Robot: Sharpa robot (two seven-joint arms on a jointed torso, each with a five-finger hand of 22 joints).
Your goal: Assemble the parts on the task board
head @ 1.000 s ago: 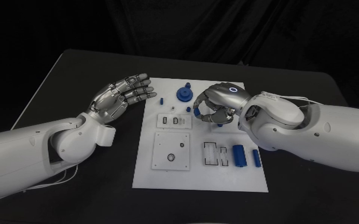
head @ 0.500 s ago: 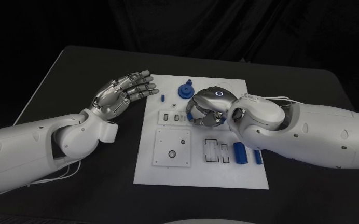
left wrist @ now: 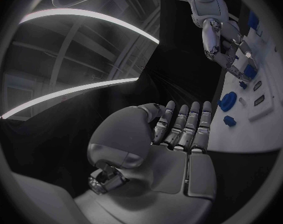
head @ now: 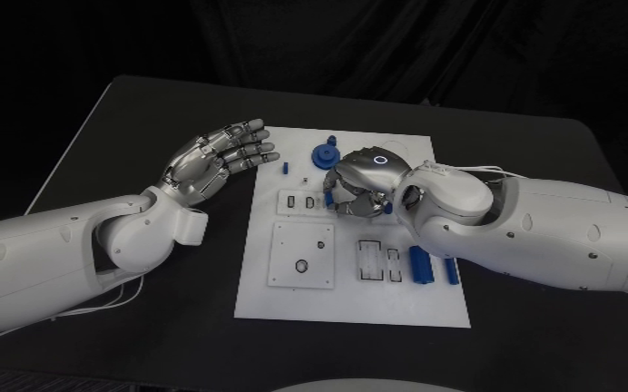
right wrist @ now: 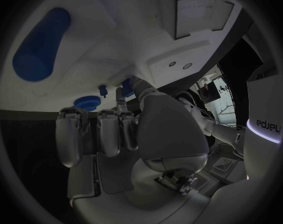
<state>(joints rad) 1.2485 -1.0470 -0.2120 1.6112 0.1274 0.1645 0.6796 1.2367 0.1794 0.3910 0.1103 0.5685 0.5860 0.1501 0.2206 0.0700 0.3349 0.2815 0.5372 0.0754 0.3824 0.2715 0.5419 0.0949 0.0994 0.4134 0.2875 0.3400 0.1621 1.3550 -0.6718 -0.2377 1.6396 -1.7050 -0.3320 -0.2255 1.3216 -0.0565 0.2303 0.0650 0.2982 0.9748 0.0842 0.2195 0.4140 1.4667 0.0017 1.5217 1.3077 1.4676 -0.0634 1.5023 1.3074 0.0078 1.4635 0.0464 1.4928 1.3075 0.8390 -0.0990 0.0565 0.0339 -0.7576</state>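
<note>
Left hand [head: 216, 162] hovers over desk [head: 157, 120] beside task board [head: 347, 301], fingers straight, slightly apart, holding nothing. Right hand [head: 356, 185] curled over board's middle, pinching small blue part [right wrist: 127, 88] w/ thumb & finger.

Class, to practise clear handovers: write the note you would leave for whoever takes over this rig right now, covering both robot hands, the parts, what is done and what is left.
Left robot hand: open, beside the task board's left edge, holding nothing.
Right robot hand: over the board's middle, pinching a small blue part.
On the board: blue gear at the far end, blue cylinder near the right edge.
Done: one part picked up.
Left: seat it, then the others.
</note>
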